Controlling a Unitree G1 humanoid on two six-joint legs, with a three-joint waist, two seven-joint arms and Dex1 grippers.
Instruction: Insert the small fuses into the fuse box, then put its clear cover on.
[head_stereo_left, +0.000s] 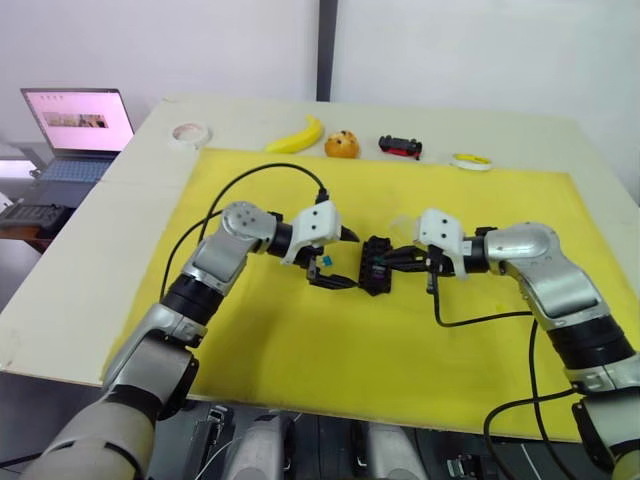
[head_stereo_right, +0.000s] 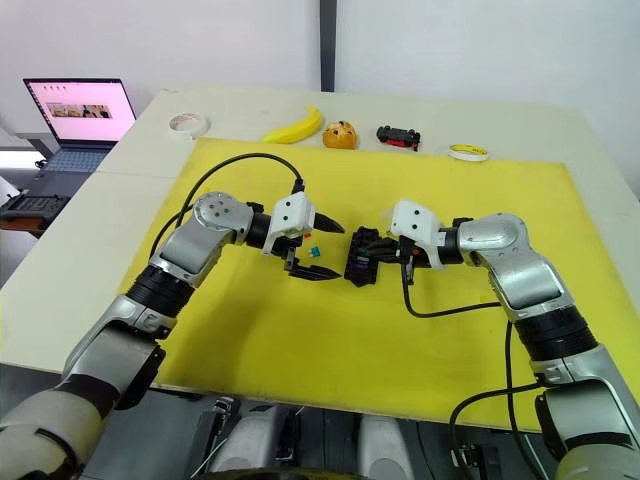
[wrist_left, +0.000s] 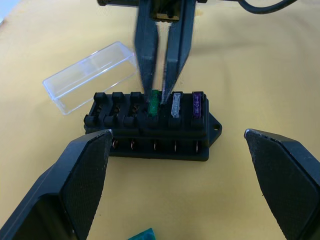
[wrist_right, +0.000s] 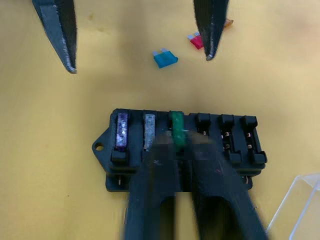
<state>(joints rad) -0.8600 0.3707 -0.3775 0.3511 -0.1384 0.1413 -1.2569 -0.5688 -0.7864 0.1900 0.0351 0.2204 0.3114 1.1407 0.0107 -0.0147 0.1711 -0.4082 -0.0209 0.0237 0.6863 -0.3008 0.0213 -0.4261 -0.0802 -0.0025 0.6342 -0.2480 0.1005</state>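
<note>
Right pincer (wrist_left: 161, 92) pinches green fuse (wrist_left: 154, 104) into fuse box (wrist_left: 150, 127), third slot beside grey and purple. Left pincer (head_stereo_left: 335, 258) wide, just short of box. Clear cover (wrist_left: 90, 76) behind box, open mat around.

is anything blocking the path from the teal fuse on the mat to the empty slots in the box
Nothing visible on the mat between the teal fuse and the fuse box. Three slots are empty; the right tool pinches the green fuse in the slot beside them, crowding the nearest.

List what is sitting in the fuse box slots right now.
The fuse box holds a purple fuse, a grey fuse and a green fuse, which the right gripper pinches. Three slots are empty.
</note>
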